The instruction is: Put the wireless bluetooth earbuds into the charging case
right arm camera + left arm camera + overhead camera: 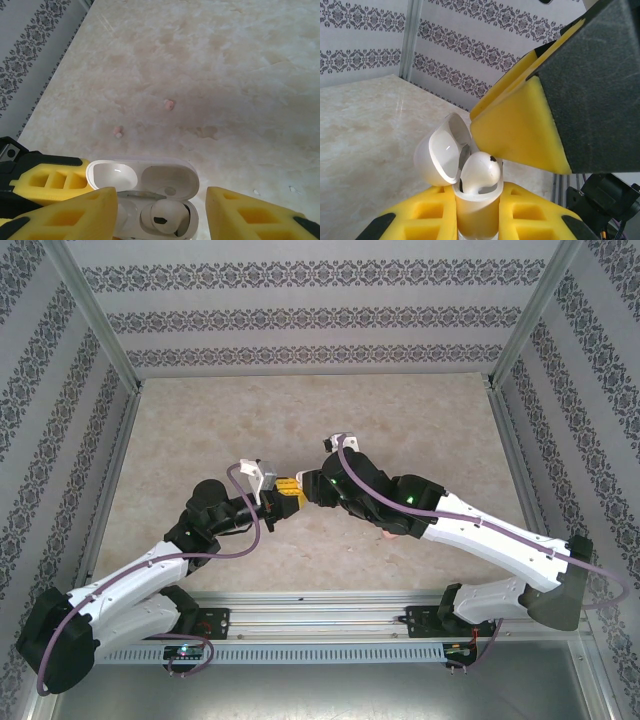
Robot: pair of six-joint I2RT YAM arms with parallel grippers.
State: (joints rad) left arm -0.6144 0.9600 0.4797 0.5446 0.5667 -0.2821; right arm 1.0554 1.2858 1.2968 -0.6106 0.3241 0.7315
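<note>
Gripping the open charging case tight in the left hand, hovering the spread-apart right hand over an earbud perched high in its well, likely to pop it out onto the surface with an off-centre press, or to snag the lid.

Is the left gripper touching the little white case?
Touching. The left wrist view shows the case wedged between the left gripper's two yellow fingers, pressed against both with no gap.
</note>
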